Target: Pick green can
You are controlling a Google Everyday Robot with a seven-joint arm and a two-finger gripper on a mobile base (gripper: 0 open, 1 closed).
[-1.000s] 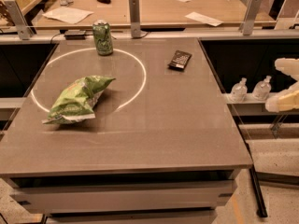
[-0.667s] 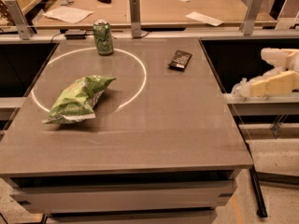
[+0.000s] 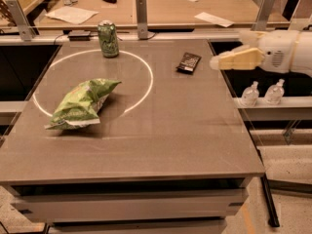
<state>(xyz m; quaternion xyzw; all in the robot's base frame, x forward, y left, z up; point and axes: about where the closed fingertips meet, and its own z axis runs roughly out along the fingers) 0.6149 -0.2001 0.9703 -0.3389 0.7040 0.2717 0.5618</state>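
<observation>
- The gripper [image 3: 217,62] is hovering over the right edge of the table [image 3: 195,145] and pointing left. Its arm [image 3: 287,52] is coming in from the right frame edge.
- Gripper opening: fully open. Nothing is showing in its hold.
- The green can [image 3: 107,39] is standing upright on the table, well apart from the gripper, far to its left and a bit further back.
- The can is sitting on the far arc of the white ring [image 3: 147,82] marked on the tabletop.
- A dark packet [image 3: 188,62] is lying flat just left of the gripper's tip. It is near the tip, and contact between them is not showing.
- A light-green chip bag [image 3: 80,104] is lying far left of the gripper and closer to the camera. It is inside the ring and well apart from the can.
- Two small clear bottles [image 3: 251,92] are standing on a ledge below the gripper, off the table's right side.
</observation>
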